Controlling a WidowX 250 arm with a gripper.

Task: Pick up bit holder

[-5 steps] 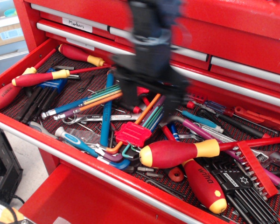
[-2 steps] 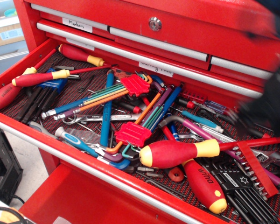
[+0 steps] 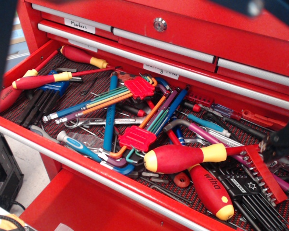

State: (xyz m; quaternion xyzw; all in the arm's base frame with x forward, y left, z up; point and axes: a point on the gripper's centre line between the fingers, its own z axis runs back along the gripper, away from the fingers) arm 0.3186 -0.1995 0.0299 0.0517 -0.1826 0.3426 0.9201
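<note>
The bit holder (image 3: 266, 175) is a long narrow red strip with a row of short silver bits. It lies slanted at the right end of the open drawer, on top of black keys. My gripper (image 3: 273, 144) is a black shape coming in from the right edge, just above the strip's upper end. It partly covers that end. The frame edge cuts the gripper off, so I cannot tell how its jaws stand or whether it touches the strip.
Two red blocks of coloured hex keys (image 3: 139, 88) (image 3: 137, 137) lie mid-drawer. A big red-and-yellow screwdriver (image 3: 183, 158) and a black star-marked key holder (image 3: 241, 185) sit left of the strip. A dark blurred shape (image 3: 1, 48) covers the left edge. The drawer's front rail (image 3: 86, 166) runs along the bottom.
The gripper swept from over the drawer's middle to the right side and came down by the bit holder's upper end. A dark blurred shape now covers the left edge. The tools have not moved.
</note>
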